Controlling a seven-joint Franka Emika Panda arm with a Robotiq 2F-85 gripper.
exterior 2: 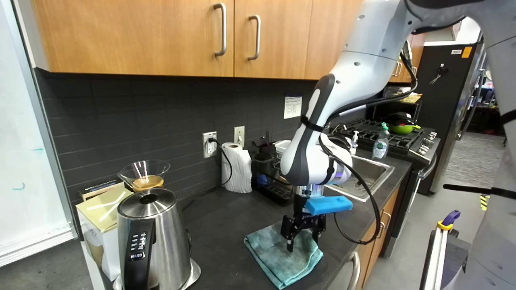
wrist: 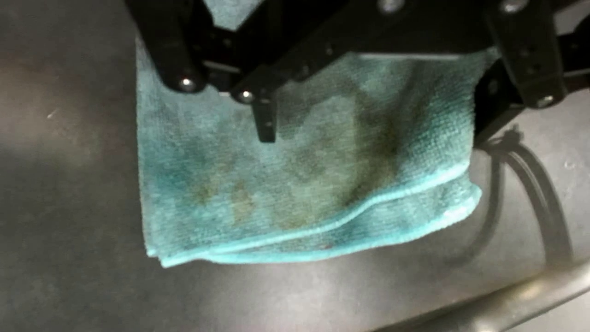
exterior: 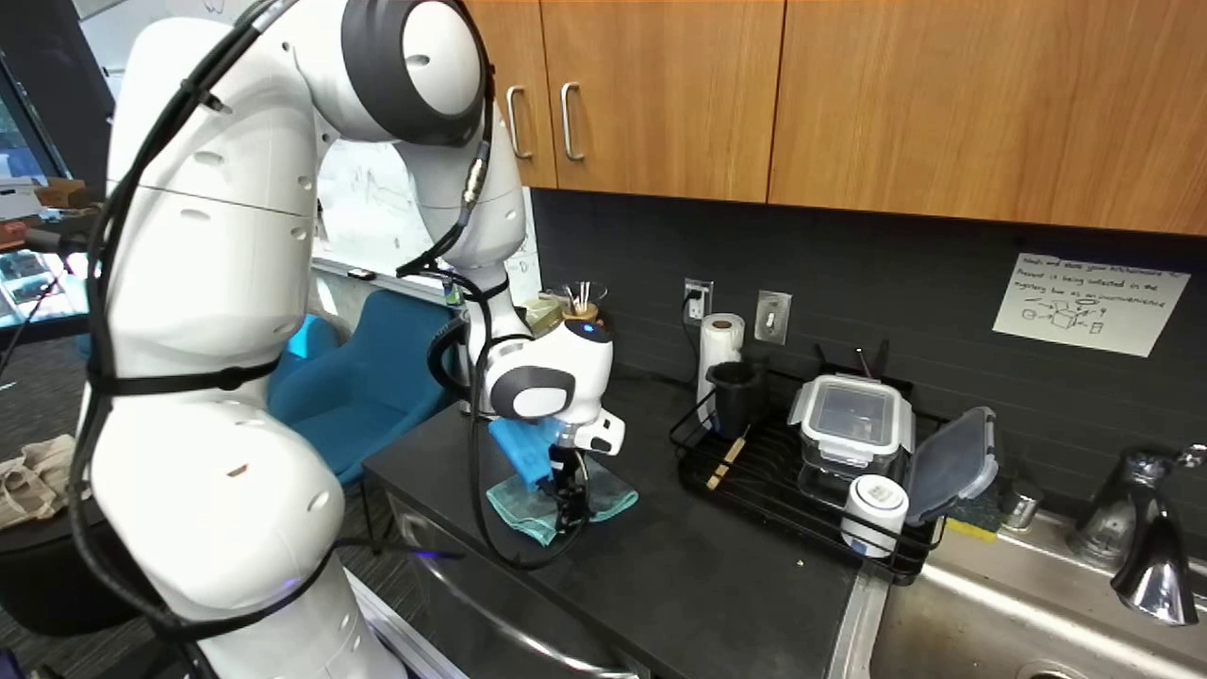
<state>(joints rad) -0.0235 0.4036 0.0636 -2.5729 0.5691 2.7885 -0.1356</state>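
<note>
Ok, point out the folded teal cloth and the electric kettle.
Folded teal cloth [wrist: 313,180]: wrist view, on its blotchy upper side.
Electric kettle [exterior 2: 171,237]: in an exterior view, on its metal body.

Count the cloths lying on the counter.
1: the teal cloth, apparently folded, on the counter beneath the open gripper. Others could be hidden behind the kettle.

The black gripper [wrist: 375,131] has its 2 fingers [wrist: 266,124] wide apart, 1 over a blue-green cloth [wrist: 299,180] and 1 by its edge. The folded cloth has brown spots [wrist: 242,203] and lies on a gray counter [wrist: 69,221] near a shiny bar [wrist: 530,299].
</note>
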